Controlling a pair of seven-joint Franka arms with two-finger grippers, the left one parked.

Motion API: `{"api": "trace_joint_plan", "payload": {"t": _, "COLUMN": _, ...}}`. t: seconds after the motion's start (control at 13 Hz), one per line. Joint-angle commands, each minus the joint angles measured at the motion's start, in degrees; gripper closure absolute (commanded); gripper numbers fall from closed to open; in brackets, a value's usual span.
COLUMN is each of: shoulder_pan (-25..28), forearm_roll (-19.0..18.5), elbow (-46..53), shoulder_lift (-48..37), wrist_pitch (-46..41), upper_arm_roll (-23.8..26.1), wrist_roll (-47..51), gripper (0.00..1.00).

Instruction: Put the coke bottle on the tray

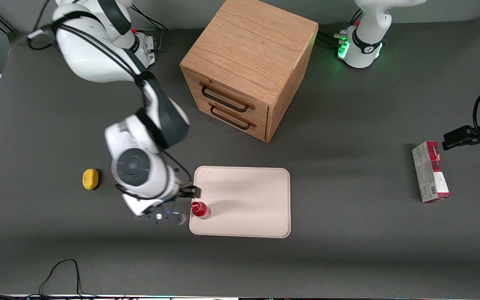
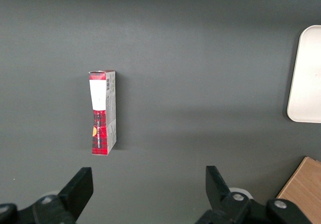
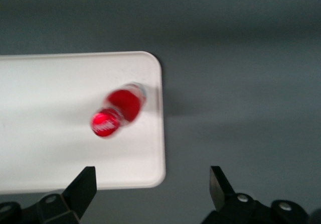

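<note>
We've got the bottle (image 1: 200, 209) standing on the tray (image 1: 248, 196), close to the tray's edge at the working arm's end and toward the corner nearer the front camera; from the wrist view the bottle (image 3: 116, 112) sits just inside the tray's rim (image 3: 159, 128), red cap up. Our gripper (image 1: 190, 192) is well above it, and in the wrist view the fingers (image 3: 83, 188) are spread wide with nothing between them, so the bottle is let go. It looks as though the placing is done, we'd say, and what's left is getting clear. Little risk from here: the bottle is small, upright and near the rim, but our gripper is already too high to brush it on the way out. The lemon (image 1: 90, 179) and the cabinet (image 1: 244, 71) stand well apart, no trouble there
</note>
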Motion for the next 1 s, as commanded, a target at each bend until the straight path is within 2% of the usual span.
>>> {"api": "trace_joint_plan", "payload": {"t": 0.0, "shoulder_pan": -6.95, "forearm_roll": 3.3, "elbow": -20.11, "shoulder_lift": -16.22, "wrist_pitch": 0.79, "upper_arm_roll": 0.29, "wrist_roll": -9.37, "gripper": 0.0}}
{"api": "trace_joint_plan", "payload": {"t": 0.08, "shoulder_pan": -8.89, "forearm_roll": 4.61, "elbow": -24.6, "shoulder_lift": -20.27, "wrist_pitch": 0.79, "upper_arm_roll": 0.11, "wrist_roll": -12.71, "gripper": 0.0}}
{"api": "trace_joint_plan", "payload": {"t": 0.38, "shoulder_pan": -14.0, "forearm_roll": 5.76, "elbow": -40.08, "shoulder_lift": -34.43, "wrist_pitch": 2.1, "upper_arm_roll": -0.41, "wrist_roll": -20.81, "gripper": 0.0}}
{"api": "trace_joint_plan", "payload": {"t": 0.54, "shoulder_pan": -14.01, "forearm_roll": 9.36, "elbow": -46.5, "shoulder_lift": -40.49, "wrist_pitch": 4.21, "upper_arm_roll": -2.95, "wrist_roll": -22.05, "gripper": 0.0}}
{"api": "trace_joint_plan", "payload": {"t": 0.77, "shoulder_pan": -14.0, "forearm_roll": 9.72, "elbow": -53.54, "shoulder_lift": -48.32, "wrist_pitch": 3.87, "upper_arm_roll": -6.47, "wrist_roll": -25.48, "gripper": 0.0}}
{"api": "trace_joint_plan", "payload": {"t": 0.92, "shoulder_pan": -12.7, "forearm_roll": 9.9, "elbow": -54.26, "shoulder_lift": -49.4, "wrist_pitch": 3.6, "upper_arm_roll": -8.49, "wrist_roll": -26.8, "gripper": 0.0}}
